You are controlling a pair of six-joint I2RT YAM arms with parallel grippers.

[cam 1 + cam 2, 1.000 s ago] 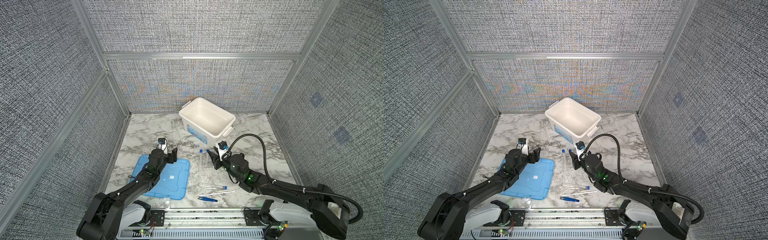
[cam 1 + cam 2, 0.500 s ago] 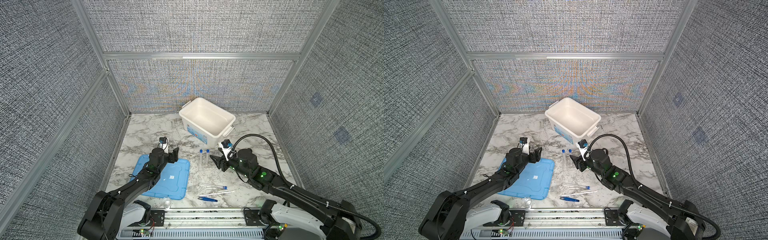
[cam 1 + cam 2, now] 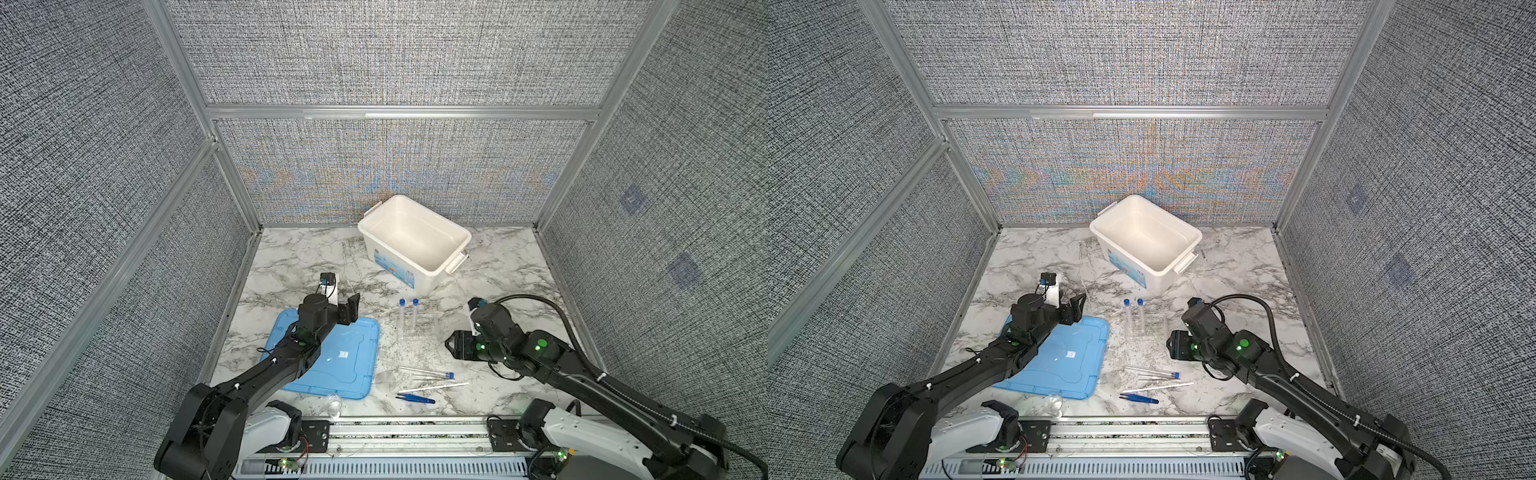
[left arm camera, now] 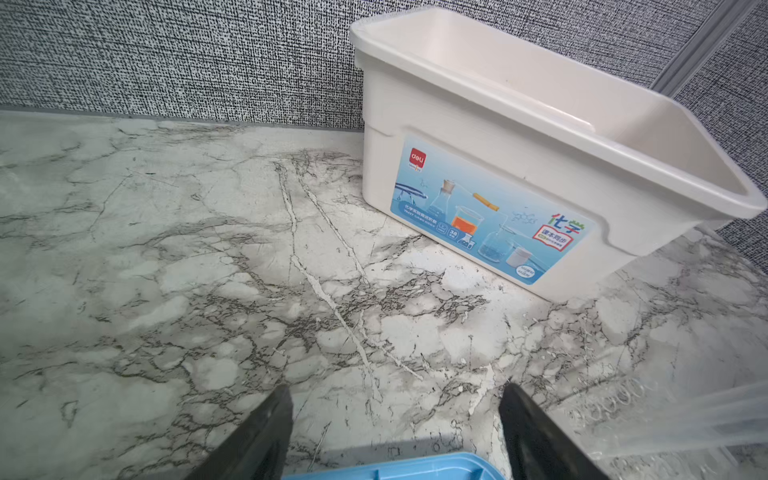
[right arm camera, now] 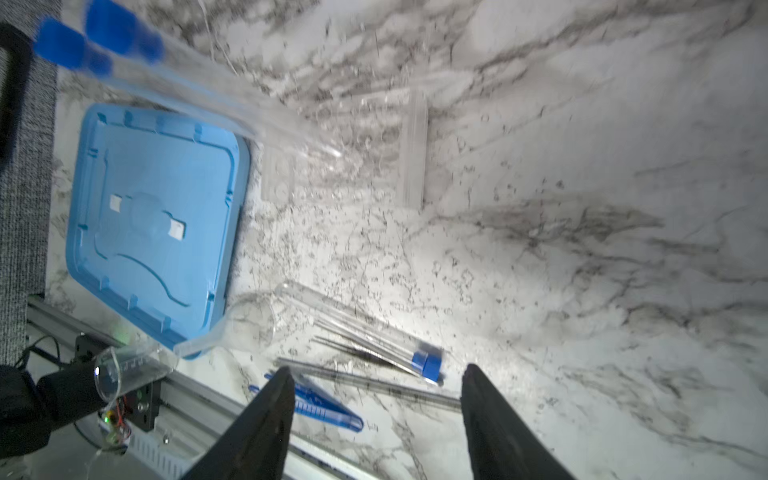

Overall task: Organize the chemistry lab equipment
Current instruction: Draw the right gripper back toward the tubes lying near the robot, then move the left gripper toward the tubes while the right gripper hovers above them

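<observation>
The table [image 3: 299, 257] is white marble with grey veins, and the walls [image 3: 395, 54] are grey woven cloth. The tub [image 3: 388, 249] is white with a blue picture label, and the lid [image 3: 353, 365] is light blue. The clear tubes [image 3: 402, 322] have blue caps, and the blue tweezers [image 3: 415, 399] are dark.

White tub [image 3: 382, 253], flat light-blue lid [image 3: 353, 345]

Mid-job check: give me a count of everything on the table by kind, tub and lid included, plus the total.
Clear rack: 1
Blue-capped tubes: 3
Blue tweezers: 1
Silver tweezers: 1
White stick: 1
Small clear glass pieces: 2
White tub: 1
Light-blue lid: 1
Total: 11
</observation>
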